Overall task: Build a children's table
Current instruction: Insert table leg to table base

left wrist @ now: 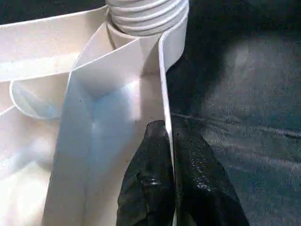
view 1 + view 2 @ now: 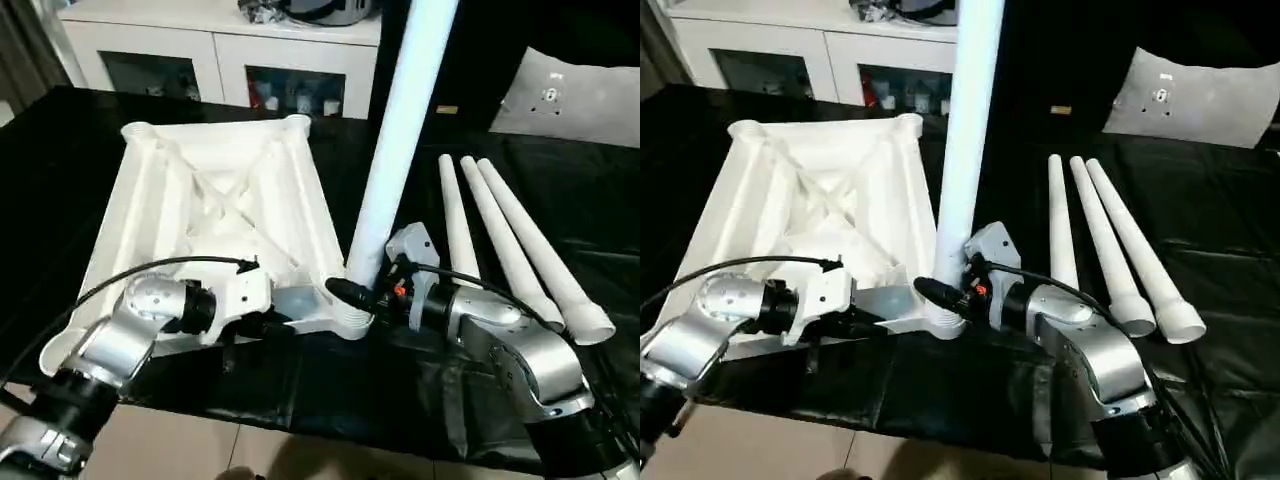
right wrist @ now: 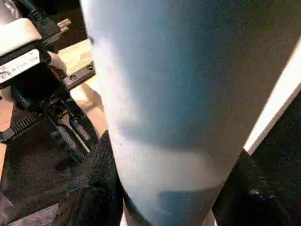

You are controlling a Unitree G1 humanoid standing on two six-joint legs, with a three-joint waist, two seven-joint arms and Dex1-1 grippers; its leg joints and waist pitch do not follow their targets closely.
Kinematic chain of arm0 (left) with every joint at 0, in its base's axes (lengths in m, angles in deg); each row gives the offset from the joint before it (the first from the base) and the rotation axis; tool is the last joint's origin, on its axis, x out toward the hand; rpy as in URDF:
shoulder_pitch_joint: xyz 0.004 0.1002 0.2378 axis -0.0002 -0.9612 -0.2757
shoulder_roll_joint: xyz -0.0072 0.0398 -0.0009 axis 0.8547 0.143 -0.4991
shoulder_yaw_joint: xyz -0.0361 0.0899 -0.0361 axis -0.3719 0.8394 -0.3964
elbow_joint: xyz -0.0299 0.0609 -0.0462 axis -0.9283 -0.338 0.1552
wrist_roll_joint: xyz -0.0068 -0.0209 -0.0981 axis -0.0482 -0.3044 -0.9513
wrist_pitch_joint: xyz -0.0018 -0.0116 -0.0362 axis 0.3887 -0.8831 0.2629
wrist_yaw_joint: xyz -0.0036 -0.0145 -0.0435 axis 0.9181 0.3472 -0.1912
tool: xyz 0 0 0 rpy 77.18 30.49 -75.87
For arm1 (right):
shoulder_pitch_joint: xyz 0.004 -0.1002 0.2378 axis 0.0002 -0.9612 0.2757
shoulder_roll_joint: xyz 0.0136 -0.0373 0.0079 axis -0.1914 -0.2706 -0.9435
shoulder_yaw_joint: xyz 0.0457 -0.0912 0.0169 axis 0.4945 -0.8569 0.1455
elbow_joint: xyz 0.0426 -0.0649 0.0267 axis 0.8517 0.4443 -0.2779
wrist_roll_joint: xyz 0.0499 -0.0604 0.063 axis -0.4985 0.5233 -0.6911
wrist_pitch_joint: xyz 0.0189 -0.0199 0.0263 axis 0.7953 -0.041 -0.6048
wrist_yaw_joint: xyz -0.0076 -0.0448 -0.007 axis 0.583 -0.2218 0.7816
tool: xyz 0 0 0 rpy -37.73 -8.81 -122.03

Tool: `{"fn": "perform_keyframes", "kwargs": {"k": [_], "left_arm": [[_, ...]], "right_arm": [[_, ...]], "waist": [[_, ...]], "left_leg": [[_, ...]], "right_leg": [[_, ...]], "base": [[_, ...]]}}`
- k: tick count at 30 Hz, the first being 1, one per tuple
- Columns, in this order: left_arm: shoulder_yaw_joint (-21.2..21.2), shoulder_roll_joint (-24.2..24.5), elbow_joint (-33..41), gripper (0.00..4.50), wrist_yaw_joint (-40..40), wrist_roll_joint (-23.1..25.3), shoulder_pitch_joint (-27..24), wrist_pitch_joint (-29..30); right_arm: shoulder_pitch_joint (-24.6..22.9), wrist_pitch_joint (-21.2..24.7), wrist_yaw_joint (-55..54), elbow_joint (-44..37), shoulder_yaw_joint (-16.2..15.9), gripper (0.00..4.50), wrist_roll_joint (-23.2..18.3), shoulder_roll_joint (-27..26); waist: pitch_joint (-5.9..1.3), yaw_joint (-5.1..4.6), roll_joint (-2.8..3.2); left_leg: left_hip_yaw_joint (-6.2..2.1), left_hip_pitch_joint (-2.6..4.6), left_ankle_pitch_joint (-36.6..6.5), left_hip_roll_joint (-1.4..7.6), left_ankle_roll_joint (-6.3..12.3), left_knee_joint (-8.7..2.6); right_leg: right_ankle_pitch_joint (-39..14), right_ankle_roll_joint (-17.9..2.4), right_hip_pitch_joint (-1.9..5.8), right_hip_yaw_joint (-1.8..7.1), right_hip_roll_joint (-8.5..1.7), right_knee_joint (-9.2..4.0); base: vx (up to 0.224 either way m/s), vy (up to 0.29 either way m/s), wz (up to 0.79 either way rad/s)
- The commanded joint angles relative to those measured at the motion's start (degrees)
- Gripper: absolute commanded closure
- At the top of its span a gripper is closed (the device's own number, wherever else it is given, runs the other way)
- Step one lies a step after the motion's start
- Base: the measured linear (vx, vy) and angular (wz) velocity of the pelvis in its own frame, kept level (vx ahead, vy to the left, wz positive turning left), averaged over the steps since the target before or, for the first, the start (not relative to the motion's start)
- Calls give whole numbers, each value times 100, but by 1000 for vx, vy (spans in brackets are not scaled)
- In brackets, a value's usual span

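Note:
The children's table top [image 2: 220,200] lies upside down on the black padded surface, its X-ribbed underside facing up. One white leg [image 2: 400,150] stands upright in the near right corner socket [image 2: 352,318], whose threaded collar [image 1: 148,14] is seen close up in the left wrist view. My right gripper [image 2: 358,290] is shut around the base of that leg, just above the socket. My left gripper [image 1: 171,136] is shut on the thin near rim of the top, a black finger [image 1: 146,179] on each side of the wall. Three loose legs [image 2: 510,240] lie side by side to the right.
A white cabinet [image 2: 220,50] stands behind the work surface, with a pale cushion-like object [image 2: 570,95] at the back right. The front edge of the black padded surface [image 2: 400,400] runs just below both grippers. A black cable [image 2: 130,275] arcs over my left forearm.

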Motion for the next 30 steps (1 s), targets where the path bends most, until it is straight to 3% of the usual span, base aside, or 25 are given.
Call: {"fn": "perform_keyframes", "kwargs": {"k": [1,5,6,7,8,9,10,12,13,15,16,17,18,20,22,24,26,30], "left_arm": [[175,-1,118,450,295,80,207,-283],[172,-58,-88,450,395,88,365,-449],[141,-102,-173,450,441,53,428,-495],[137,-107,-183,450,446,50,436,-499],[132,-123,-234,450,464,43,465,-542],[132,-131,-268,450,475,40,484,-574],[112,-168,-304,450,470,9,508,-589],[59,-232,-353,450,371,-8,530,-552],[2,-270,-373,450,277,-31,520,-516],[-106,-334,-410,450,92,-68,492,-405],[-182,-359,-415,450,-32,-91,457,-350],[-182,-359,-415,450,-32,-91,457,-350],[-265,-388,-408,450,-152,-124,399,-278],[-452,-448,-368,450,-399,-214,242,-131],[-489,-455,-288,450,-382,-287,138,-66],[-451,-424,-207,450,-302,-286,29,-72],[-406,-395,-193,450,-252,-237,-5,-104],[-292,-315,-208,450,-139,-98,17,-224]], "right_arm": [[-65,143,21,235,-167,258,134,67],[-124,156,39,221,-132,258,125,99],[-194,171,40,176,-120,258,122,128],[-203,173,39,171,-118,258,121,132],[-226,178,35,161,-112,258,119,138],[-236,179,33,159,-108,258,118,140],[-266,169,11,156,-102,258,125,141],[-355,113,-58,147,-45,258,125,106],[-399,79,-109,153,4,258,118,66],[-469,16,-157,172,88,258,77,-6],[-517,-32,-196,180,142,258,38,-69],[-517,-32,-196,180,142,258,38,-69],[-579,-97,-237,212,203,258,4,-135],[-747,-279,-346,313,352,258,-63,-290],[-864,-389,-369,406,429,258,-99,-354],[-1020,-548,-338,515,459,258,-99,-383],[-1094,-642,-286,551,408,258,-47,-351],[-1118,-956,-165,670,-51,258,513,-35]], "waist": [[-339,-16,55],[-346,-13,73],[-347,-3,109],[-347,-5,96],[-350,4,125],[-353,2,103],[-353,13,186],[-345,5,158],[-341,14,208],[-340,6,167],[-309,23,348],[-302,-6,261],[-316,6,242],[-287,-9,269],[-283,-31,235],[-272,-43,255],[-260,-50,254],[-244,-69,238]], "left_leg": [[-11,71,-1299,172,-194,-467],[-10,63,-1256,172,-202,-462],[-13,70,-1268,173,-217,-462],[-6,70,-1274,171,-216,-462],[-15,70,-1286,172,-232,-462],[-15,68,-1301,176,-237,-464],[-25,74,-1311,170,-259,-462],[-17,87,-1424,176,-271,-469],[-24,79,-1419,175,-280,-469],[-21,79,-1485,175,-263,-473],[-37,93,-1613,174,-298,-483],[-19,92,-1706,178,-285,-489],[-37,100,-1769,174,-288,-491],[-41,57,-1696,171,-237,-501],[-38,45,-1702,174,-213,-506],[-40,54,-1729,174,-150,-518],[-43,53,-1715,181,-132,-531],[-41,45,-1625,185,-106,-545]], "right_leg": [[-1009,-1125,221,169,-245,-417],[-872,-1155,238,167,-248,-408],[-833,-1176,238,166,-251,-403],[-822,-1174,241,167,-247,-414],[-795,-1192,246,164,-251,-397],[-777,-1198,254,162,-253,-401],[-756,-1210,249,162,-256,-392],[-745,-1227,244,156,-243,-412],[-694,-1251,248,159,-254,-396],[-757,-1266,262,154,-249,-410],[-846,-1277,223,152,-258,-416],[-909,-1272,229,149,-246,-457],[-1020,-1270,256,145,-253,-449],[-1164,-1241,247,152,-273,-471],[-1241,-1222,252,154,-274,-485],[-1486,-1138,231,156,-266,-515],[-1489,-1120,223,155,-258,-519],[-1337,-1085,224,148,-247,-515]], "base": [[0,0,0],[0,0,0],[0,0,0],[0,0,0],[0,0,0],[0,0,0],[0,0,0],[0,0,0],[0,0,0],[0,0,0],[0,0,0],[0,0,0],[0,0,0],[0,0,0],[0,0,0],[0,0,0],[0,0,0],[0,0,0]]}}
